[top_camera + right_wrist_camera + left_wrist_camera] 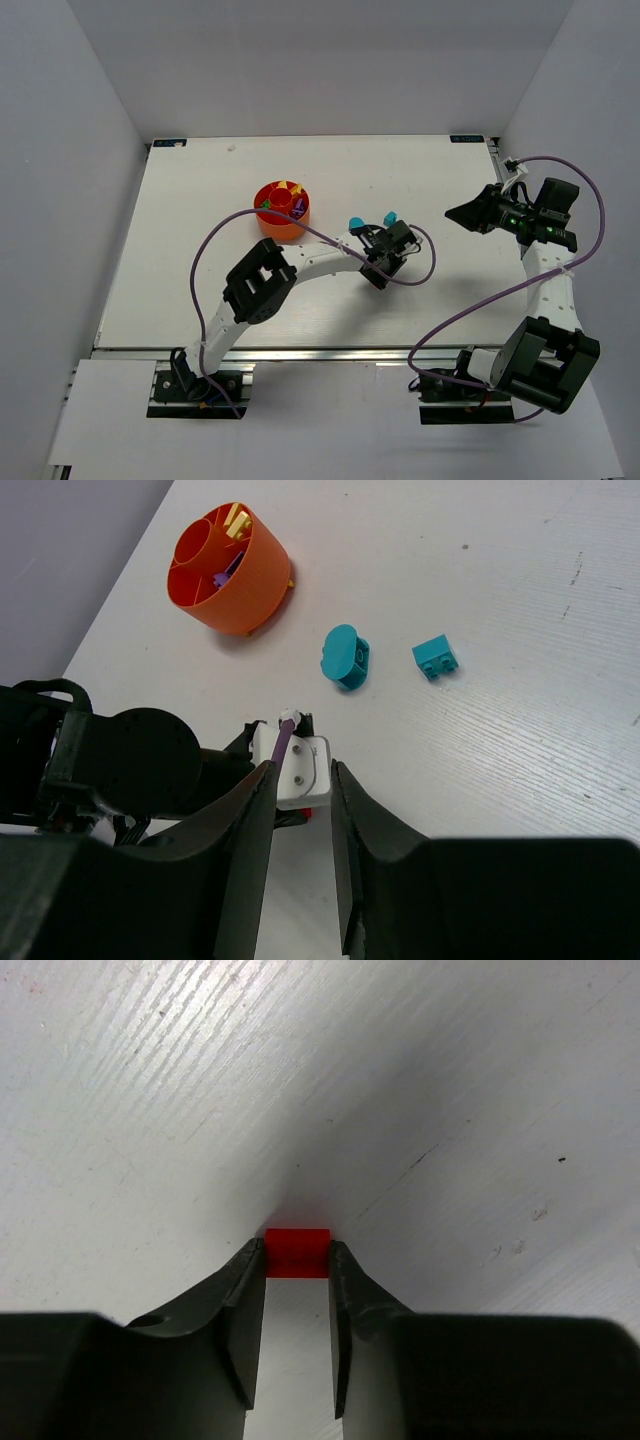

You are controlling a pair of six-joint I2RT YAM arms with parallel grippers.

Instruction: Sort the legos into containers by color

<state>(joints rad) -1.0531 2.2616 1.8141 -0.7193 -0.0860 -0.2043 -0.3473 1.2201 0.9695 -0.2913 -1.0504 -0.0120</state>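
Observation:
A small red lego (297,1251) lies on the white table between the fingertips of my left gripper (297,1248), and both jaws touch its sides. From above, the left gripper (379,271) points down at mid-table and hides the red piece. The orange tub of containers (270,222) stands to the back left with yellow, green and purple legos in its compartments. Two teal legos rest on the table, a rounded one (346,657) and a square brick (435,658). My right gripper (301,767) hovers open at the right, with nothing between its fingers.
The left arm's purple cable (215,240) loops over the table in front of the tub. The right arm's cable (470,305) sweeps across the near right. White walls close in the table at the back and sides.

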